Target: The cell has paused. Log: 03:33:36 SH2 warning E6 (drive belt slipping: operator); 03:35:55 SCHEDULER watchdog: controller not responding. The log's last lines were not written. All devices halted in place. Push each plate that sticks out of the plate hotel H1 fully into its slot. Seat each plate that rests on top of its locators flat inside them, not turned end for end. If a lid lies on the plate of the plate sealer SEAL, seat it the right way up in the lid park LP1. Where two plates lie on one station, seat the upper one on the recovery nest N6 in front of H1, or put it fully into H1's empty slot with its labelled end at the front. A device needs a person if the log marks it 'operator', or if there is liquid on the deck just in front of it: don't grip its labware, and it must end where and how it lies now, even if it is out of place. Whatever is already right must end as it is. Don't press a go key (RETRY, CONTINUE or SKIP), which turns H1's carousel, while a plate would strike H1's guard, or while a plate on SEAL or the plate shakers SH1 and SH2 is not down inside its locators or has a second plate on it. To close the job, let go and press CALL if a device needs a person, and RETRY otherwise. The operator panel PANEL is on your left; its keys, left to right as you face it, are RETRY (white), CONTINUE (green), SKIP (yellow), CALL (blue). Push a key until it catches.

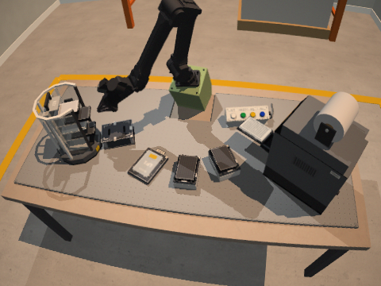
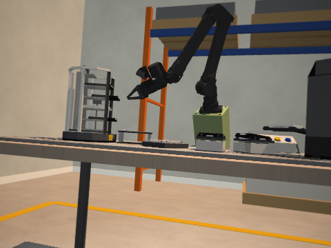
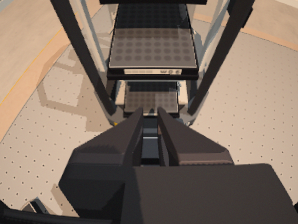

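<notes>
Protruding plate (image 3: pixel 154 52) in plate hotel H1 (image 1: pixel 51 119), mid slot, sticks out toward pincer (image 3: pixel 152 117). Pincer fingers drawn together, holding nothing, hovering above worktop (image 1: pixel 278 222) just off hotel front. Plate's long axis in line with push direction.

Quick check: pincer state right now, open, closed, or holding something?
Pincer: closed, nothing between the fingers, pointed at the plate hotel.
</notes>
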